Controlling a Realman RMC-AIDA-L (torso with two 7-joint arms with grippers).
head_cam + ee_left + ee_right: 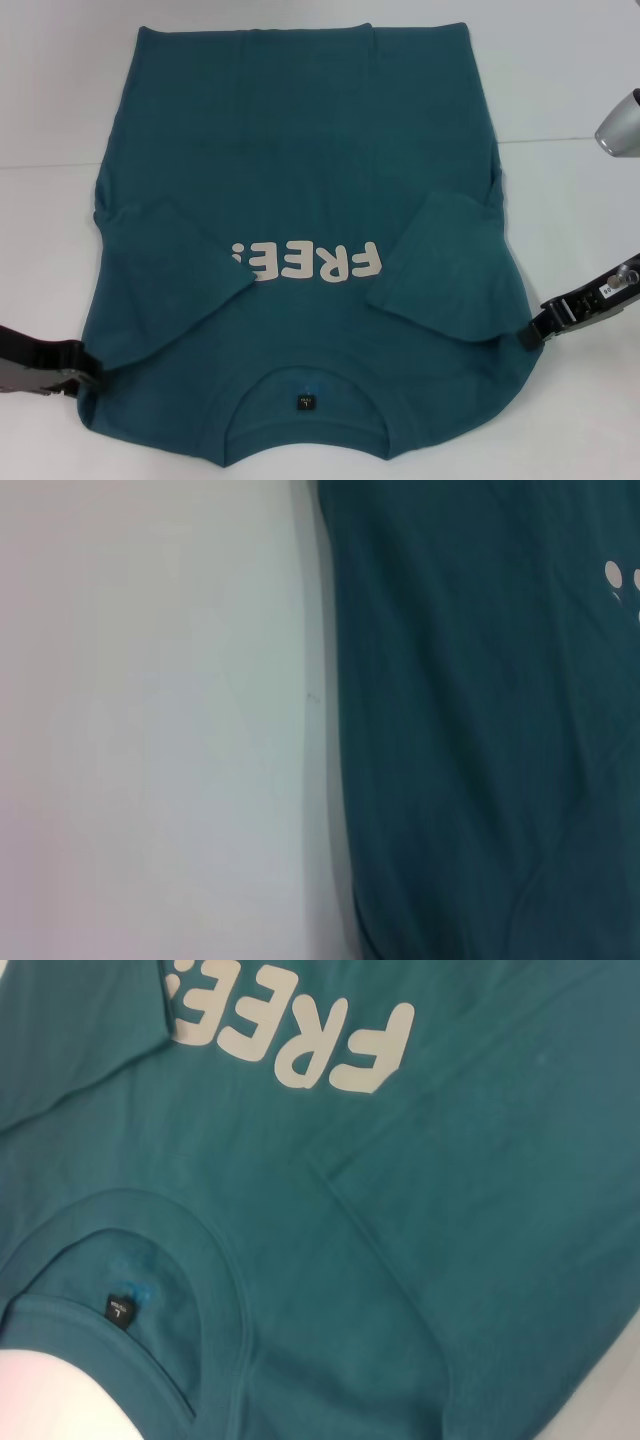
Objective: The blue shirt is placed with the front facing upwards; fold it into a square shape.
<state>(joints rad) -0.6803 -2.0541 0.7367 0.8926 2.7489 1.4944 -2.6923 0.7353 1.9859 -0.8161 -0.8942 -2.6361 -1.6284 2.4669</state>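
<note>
Shirt [300, 170] lies flat, front up, filling most of the worktop [570, 90]; collar [305, 395] at 6 o'clock nearest the robot, hem at 12. Both sleeves are already folded in over the chest: left sleeve [175, 275] partly covers the end of the white "FREE!" lettering [305, 262], right sleeve [445, 265] sits just beside its other end. Small black neck tag [305, 402] shows inside the collar.

Left hand [85, 372] is at approx 8 o'clock, at the shirt's shoulder edge; right hand [530, 335] is at approx 4 o'clock, at the opposite shoulder edge. Right fingers are clamped on cloth. Can't tell for the left whether fingers are apart or clamped on cloth; wrist views show only fabric and worktop.

Likely step: grip both shoulders and carry the collar end toward the hem. To do it well: pinch both layers incl. the tucked sleeve, lift both sides level and together, keep the cloth lightly taut so the middle doesn't sag or drag, and land the collar edge square w/ the hem. Cotton is limp, so the sleeves could slide out if lifted unevenly.

Surface: plain white, smooth, matte worktop w/ a faint seam or edge line running across about a third of the way down the head view. A grey metallic part [620, 125] of the robot pokes in at 3 o'clock. Nothing else of the room is visible.
</note>
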